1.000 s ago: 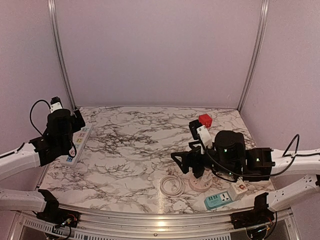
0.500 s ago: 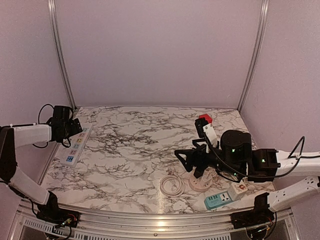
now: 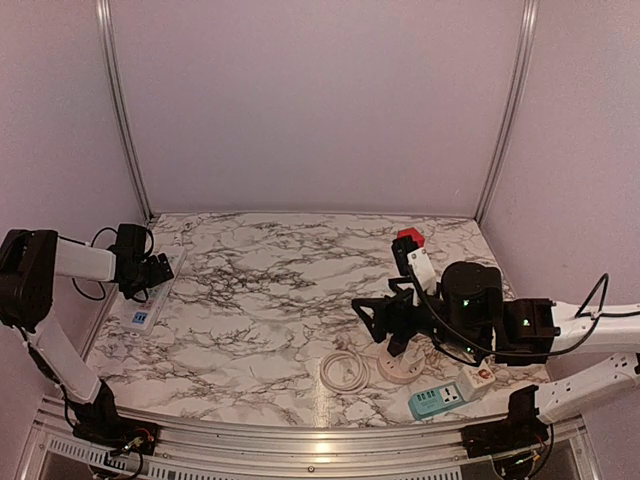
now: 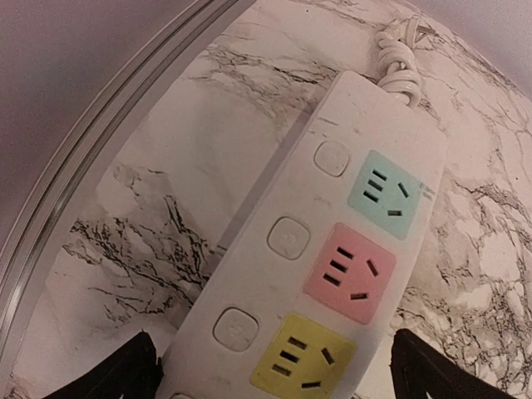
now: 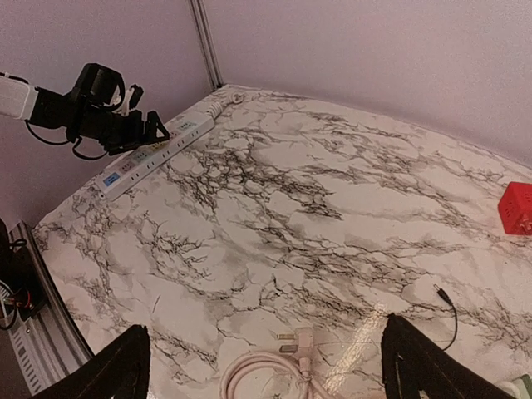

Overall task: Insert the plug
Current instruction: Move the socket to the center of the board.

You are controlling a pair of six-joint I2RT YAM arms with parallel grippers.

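- My left pincer (image 4: 274, 378) is spread wide with nothing in it, one tip on either side of the power strip (image 4: 332, 249). The strip lies along the left edge of the table (image 3: 260, 300), beside the rail. If I close without centring, one finger may catch an edge and skew the strip toward the rail.
- My right pincer (image 5: 270, 370) is also wide and empty. The plug (image 5: 293, 339) lies flat on the table near it, just beside its coiled white cable (image 3: 343, 372) and well apart from the strip.
- The plug sits at the very bottom of my right wrist view, so I could come down on the cable loops instead of the plug body.
- I cannot make out clearly which way the pins face. A grip that leaves them tilted would likely jam against the socket face rather than enter.
- The carry crosses most of the table. I judge the coil may drag, snag on the round white unit (image 3: 400, 365) under my right arm, and twist the plug in the fingers.
- The strip looks loose on the marble. If I push the plug in without the left pincer bracing it, the strip will probably slide away.
- A teal socket block (image 3: 437, 400) lies near the right arm's base, where a low elbow could knock it.
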